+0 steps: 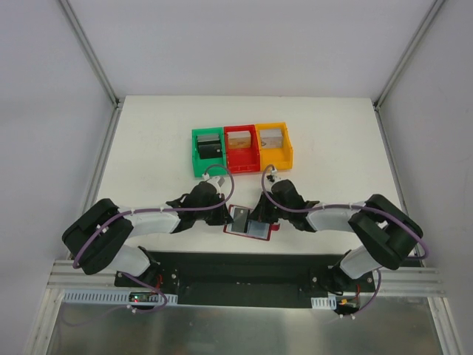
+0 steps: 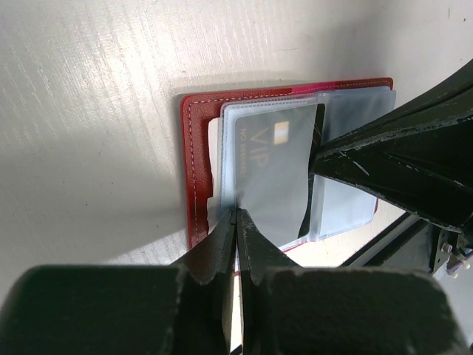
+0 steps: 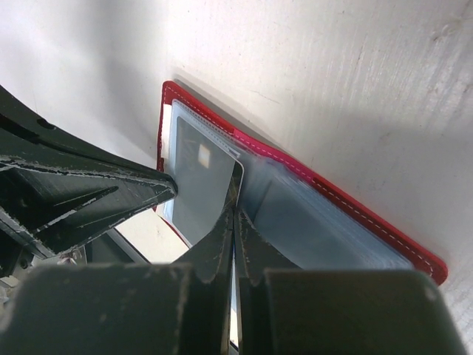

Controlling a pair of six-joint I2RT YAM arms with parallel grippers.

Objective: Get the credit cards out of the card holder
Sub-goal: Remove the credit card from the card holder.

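At the near edge of the white counter, just ahead of the arm bases, I have both pincers down on the small dark red leather-like folding card holder. It lies open and flat, its clear plastic sleeves showing inside the stitched border. The left pincer is clenched, its tips meeting at one edge of a pale blue-grey rectangular card marked VIP, which sits askew against the sleeves. The right pincer is clenched as well, its tips at the opposite edge of the same card, beside the fold of the sleeves. From the wrist views I cannot tell whether either pair actually nips the card. Farther back, well apart from the card holder, three plastic bins stand side by side in a row: green bin on the left, red bin in the middle, orange bin on the right.
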